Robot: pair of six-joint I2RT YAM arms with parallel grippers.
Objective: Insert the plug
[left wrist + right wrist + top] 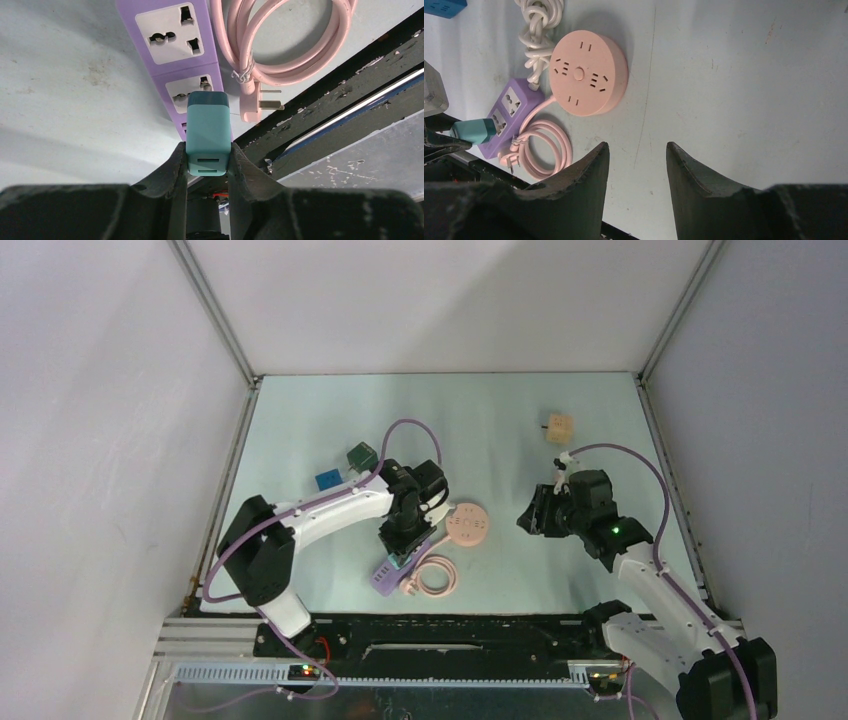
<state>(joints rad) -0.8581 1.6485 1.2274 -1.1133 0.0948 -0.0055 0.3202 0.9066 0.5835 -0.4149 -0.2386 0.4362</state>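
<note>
I see left claw gripping teal plug | long axis points at mid-frame socket of purple strip | right claw half-open, empty

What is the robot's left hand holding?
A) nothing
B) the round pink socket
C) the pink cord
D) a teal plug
D: the left gripper is clamped on both sides of the teal plug, right by the purple power strip.

My pincer clamps a teal plug, whose far end covers the nearer socket of the purple power strip. A coiled pink cable lies just beside that strip.
</note>
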